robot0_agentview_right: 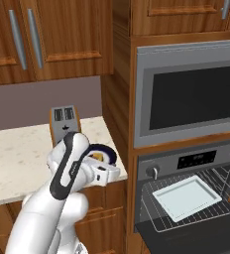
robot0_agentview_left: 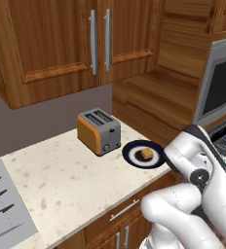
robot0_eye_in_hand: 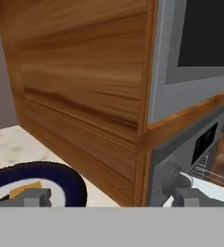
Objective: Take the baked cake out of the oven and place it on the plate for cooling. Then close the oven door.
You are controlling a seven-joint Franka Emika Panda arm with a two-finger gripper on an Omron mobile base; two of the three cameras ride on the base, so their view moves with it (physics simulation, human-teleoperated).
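One baked cake (robot0_agentview_left: 146, 154) lies on the one plate (robot0_agentview_left: 132, 156), which stands at the right front corner of the counter (robot0_agentview_left: 61, 180), just beside the one toaster (robot0_agentview_left: 99, 131) with two slots. The toaster stands further back from the front edge. At the left front corner of the counter lies one grey cooktop (robot0_agentview_left: 8, 206) with dark burner grates.

The oven (robot0_agentview_right: 191, 198) has its door (robot0_agentview_right: 186, 238) folded down and open. Inside, one pale baking tray (robot0_agentview_right: 186, 197) rests on a wire rack (robot0_agentview_right: 159, 218). Two round knobs (robot0_agentview_right: 151, 172) and one dark display (robot0_agentview_right: 196, 159) are on its front panel. One microwave (robot0_agentview_right: 186, 92) sits above it.

The end effector (robot0_eye_in_hand: 111, 198) has its two fingers wide apart and holds nothing. It hovers between the plate and the oven, by the right edge of the counter.
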